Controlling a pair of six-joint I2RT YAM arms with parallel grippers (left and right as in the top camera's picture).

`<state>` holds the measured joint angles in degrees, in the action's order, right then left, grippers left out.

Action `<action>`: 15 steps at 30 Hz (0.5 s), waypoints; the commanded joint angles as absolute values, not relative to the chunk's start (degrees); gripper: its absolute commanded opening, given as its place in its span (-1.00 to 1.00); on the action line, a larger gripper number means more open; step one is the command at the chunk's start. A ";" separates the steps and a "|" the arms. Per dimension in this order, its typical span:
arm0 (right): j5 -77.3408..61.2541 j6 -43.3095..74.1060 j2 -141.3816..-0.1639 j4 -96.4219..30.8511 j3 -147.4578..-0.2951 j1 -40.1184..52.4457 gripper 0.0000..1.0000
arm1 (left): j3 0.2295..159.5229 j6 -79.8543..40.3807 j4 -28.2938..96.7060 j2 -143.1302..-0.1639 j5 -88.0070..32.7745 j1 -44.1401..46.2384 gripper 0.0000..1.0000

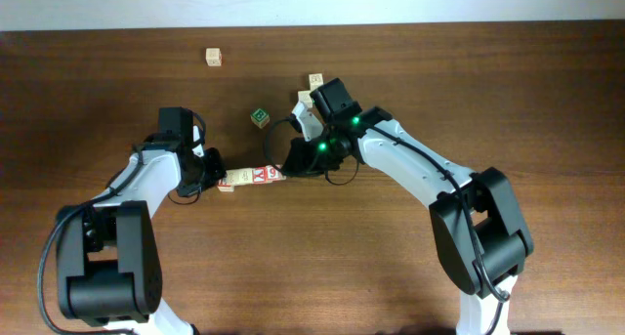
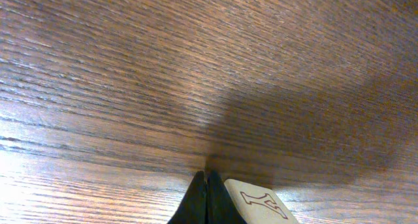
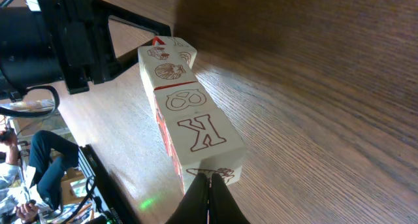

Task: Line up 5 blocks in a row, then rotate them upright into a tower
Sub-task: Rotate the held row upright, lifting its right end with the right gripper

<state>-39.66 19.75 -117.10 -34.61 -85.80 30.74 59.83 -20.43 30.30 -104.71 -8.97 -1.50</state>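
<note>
Overhead, table: dark wood table (image 1: 508, 81), an arm reaching in from each side.
Overhead, blocks: a row of blocks (image 1: 252, 176) lies end to end near the middle, red marks on its top faces.
Overhead, left gripper: the left gripper (image 1: 211, 175) sits at the row's left end, fingers pressed together and holding nothing.
Overhead, right gripper: the right gripper (image 1: 291, 166) sits at the row's right end, also pinched closed and empty.
Overhead, strays: a lone tan block (image 1: 213, 57) lies well apart at the far edge; another tan block (image 1: 314, 80) lies just beside the right wrist; a green cube (image 1: 259, 117) stands near, beyond the row.
Left wrist: the left fingers (image 2: 198, 201) meet tip to tip on the wood; a pale block (image 2: 258, 204) with a brown outline mark lies just beside them.
Right wrist: the right fingers (image 3: 199, 201) are together, tips at the near end of the row; the K block (image 3: 202, 136) is nearest, then a pretzel face and a shell face; the left arm (image 3: 52, 34) stands at the far end.
</note>
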 commanded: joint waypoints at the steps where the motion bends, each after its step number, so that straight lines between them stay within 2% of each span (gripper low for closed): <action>1: -41.76 20.01 -119.28 -34.28 -86.94 34.17 -0.92 | 60.03 -21.91 30.65 -105.06 -23.07 2.37 -1.00; 15: -42.09 19.42 -119.15 -35.79 -87.46 34.17 -0.91 | 60.03 -23.94 31.07 -105.06 -28.12 2.52 -1.00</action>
<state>-38.35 19.73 -117.12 -37.10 -86.37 30.74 59.86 -22.02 30.37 -104.71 -11.40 -1.50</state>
